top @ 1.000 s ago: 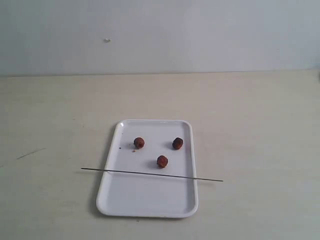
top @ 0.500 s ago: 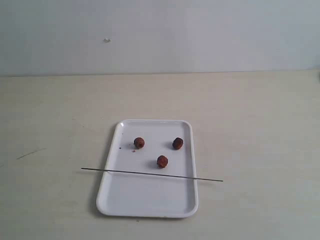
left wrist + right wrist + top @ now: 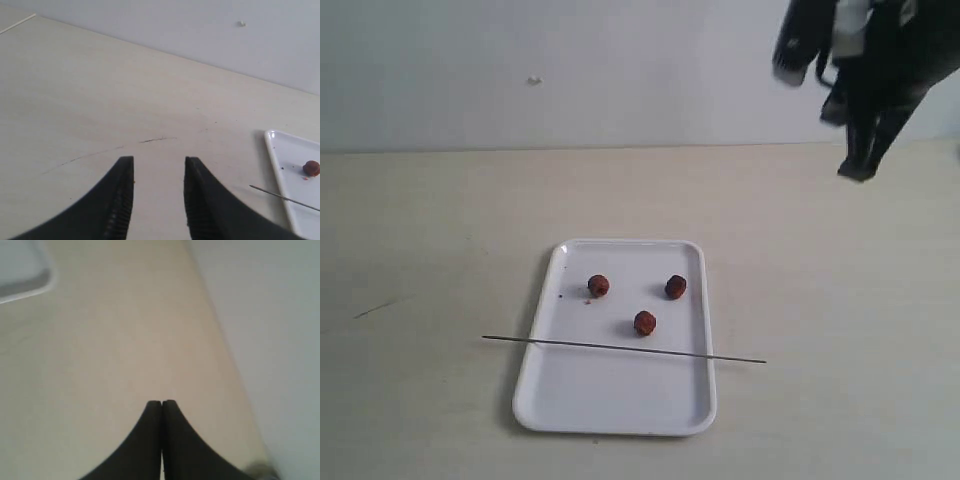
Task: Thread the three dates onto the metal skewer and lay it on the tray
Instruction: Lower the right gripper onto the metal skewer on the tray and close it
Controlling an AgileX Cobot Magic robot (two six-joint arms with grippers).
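Fingers of right gripper (image 3: 161,403) together, left gripper (image 3: 159,161) apart, both empty.

tray (image 3: 620,398): glossy smooth plastic | skewer (image 3: 620,348): dull metal | table (image 3: 420,250): matt

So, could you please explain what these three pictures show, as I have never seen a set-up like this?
It is a robot with two arms, each ending in jaws and carrying a small camera at the wrist. The wide picture comes from a separate camera facing the table. There a white tray holds three loose dates, and a thin metal skewer lies across the tray, both ends sticking out past it. The blurred dark shape at top right is the right arm. The other two pictures look along each arm's jaws: the left jaws stand open above the table, the right jaws are shut. Neither holds anything.
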